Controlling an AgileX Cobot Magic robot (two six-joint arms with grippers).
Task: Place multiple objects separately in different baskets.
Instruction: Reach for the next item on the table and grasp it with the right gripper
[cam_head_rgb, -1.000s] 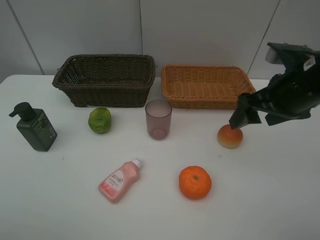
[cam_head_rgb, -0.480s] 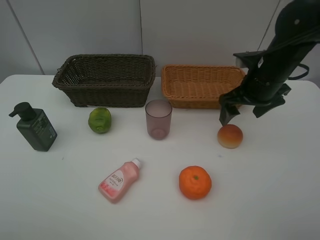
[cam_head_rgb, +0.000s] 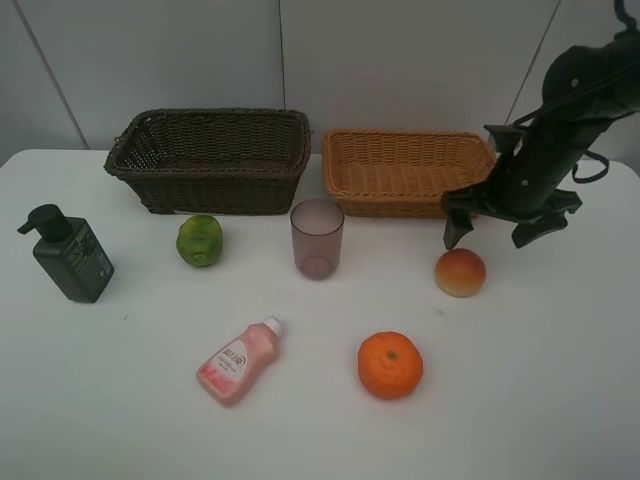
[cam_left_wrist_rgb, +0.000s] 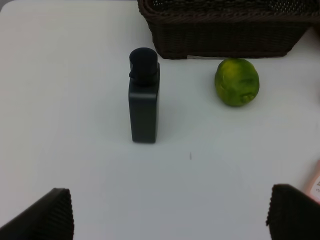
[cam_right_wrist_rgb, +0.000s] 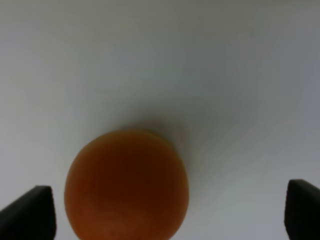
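On the white table stand a dark green pump bottle (cam_head_rgb: 68, 255), a bumpy green citrus (cam_head_rgb: 200, 240), a mauve cup (cam_head_rgb: 317, 238), a red-yellow peach (cam_head_rgb: 460, 272), a pink bottle (cam_head_rgb: 237, 361) lying down and an orange tangerine (cam_head_rgb: 390, 364). The dark brown basket (cam_head_rgb: 210, 160) and the tan basket (cam_head_rgb: 408, 172) stand behind them, both empty. My right gripper (cam_head_rgb: 489, 236) hangs open just above and behind the peach (cam_right_wrist_rgb: 127, 185), which lies between its fingertips (cam_right_wrist_rgb: 27, 212), untouched. My left gripper (cam_left_wrist_rgb: 167, 215) is open over bare table, short of the pump bottle (cam_left_wrist_rgb: 144, 105) and the citrus (cam_left_wrist_rgb: 237, 82).
The right arm (cam_head_rgb: 560, 130) leans in from the right over the tan basket's corner. A grey panelled wall closes the back. In the left wrist view the brown basket (cam_left_wrist_rgb: 225, 35) is beyond the bottle and the pink bottle's edge (cam_left_wrist_rgb: 315, 182) shows at the side.
The right arm has come down and swung to a more upright stance, and its gripper now points down over the peach. The objects have not moved.
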